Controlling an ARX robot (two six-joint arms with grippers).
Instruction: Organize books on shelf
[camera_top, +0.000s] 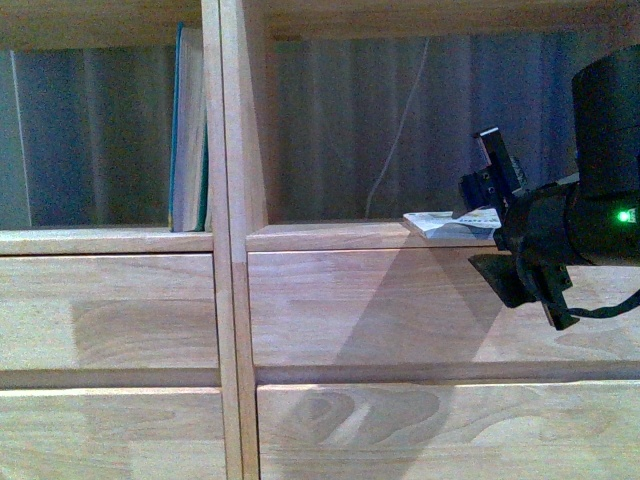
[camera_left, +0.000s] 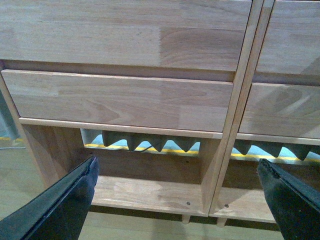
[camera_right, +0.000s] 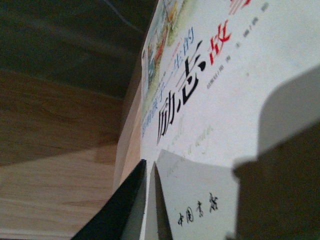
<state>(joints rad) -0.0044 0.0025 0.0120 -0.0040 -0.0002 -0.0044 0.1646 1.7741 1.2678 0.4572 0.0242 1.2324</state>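
the right gripper (camera_top: 488, 214) was pinched shut on the thin white-and-blue paperback (camera_top: 445, 223) with black and red chinese characters on its cover. in the right wrist view one black finger (camera_right: 122, 202) lay along the book's edge and the other cast a shadow over the cover (camera_right: 210, 100). the paperback lay flat on the floor of the upper right cubby of the light natural-wood shelf (camera_top: 232, 330), at the near lip, with its right end in the gripper.

the left gripper (camera_left: 177, 200) was spread wide and held nothing, one dark finger (camera_left: 65, 200) at each side of its wrist view. it faced the shelf's lower cubbies, below the plank-like drawer fronts (camera_left: 120, 100).

the thicker teal-green book (camera_top: 188, 130) stood upright in the upper left cubby, touching the central wooden divider (camera_top: 230, 120) on its right. a thin white cable (camera_top: 398, 120) hung behind the right cubby, in front of a blue-grey curtain (camera_top: 330, 120). behind the lower cubbies ran a yellow stripe (camera_left: 165, 150) and dark grey zigzag foam (camera_left: 145, 140).

the black right arm (camera_top: 590, 225), a small green light (camera_top: 625, 215) on it, reached in from the right, level with the cubby floor.
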